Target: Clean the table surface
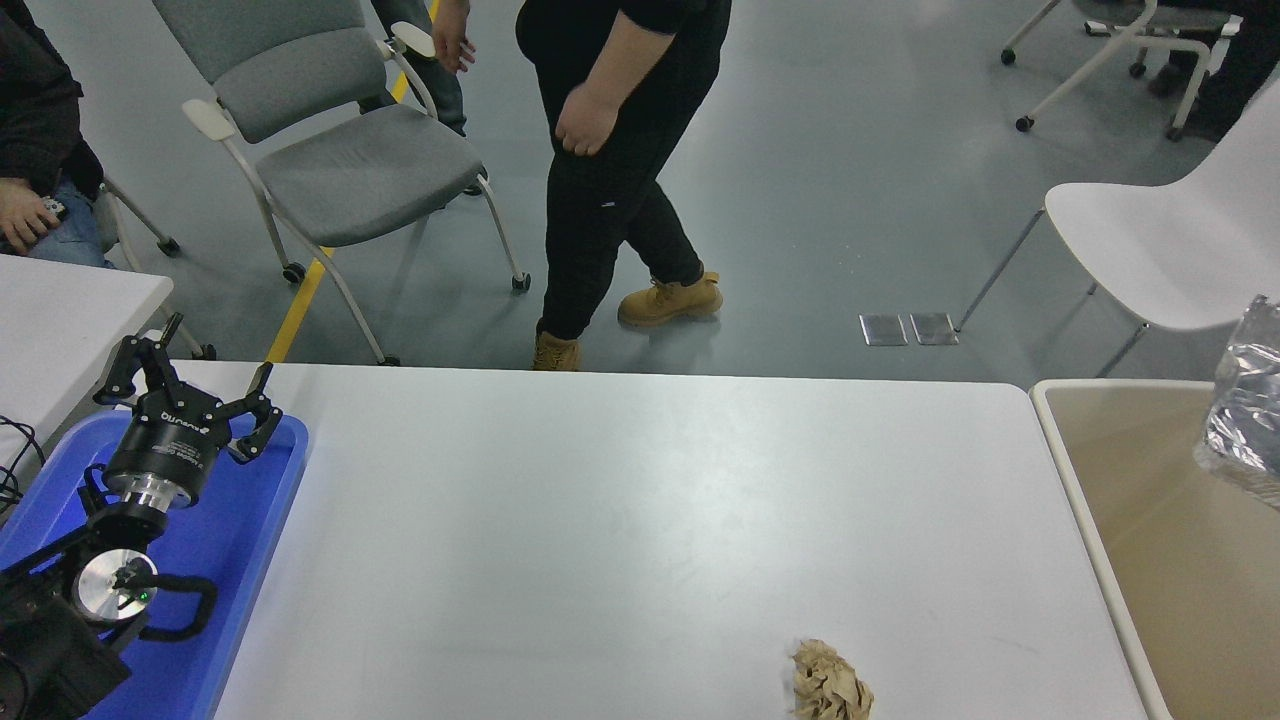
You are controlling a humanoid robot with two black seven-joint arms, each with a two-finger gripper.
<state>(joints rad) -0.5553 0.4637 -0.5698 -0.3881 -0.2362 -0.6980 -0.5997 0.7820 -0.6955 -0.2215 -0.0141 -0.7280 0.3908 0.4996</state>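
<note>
The white table surface point(620, 500) fills the middle of the head view. A crumpled ball of brown paper point(830, 685) lies on it near the front edge, right of centre. My left gripper point(190, 385) is parked at the lower left above the blue tray point(250, 520), fingers spread open and holding nothing. My right gripper is out of view. A crinkled silver foil bag point(1245, 400) shows at the right edge over the beige bin point(1090, 520); what holds it is cut off by the frame.
A person in black with tan boots point(670, 298) walks along the table's far side. A grey chair point(350, 170) stands at the back left, a white chair point(1160, 245) at the back right. A second white tabletop's corner point(70, 310) is at the left.
</note>
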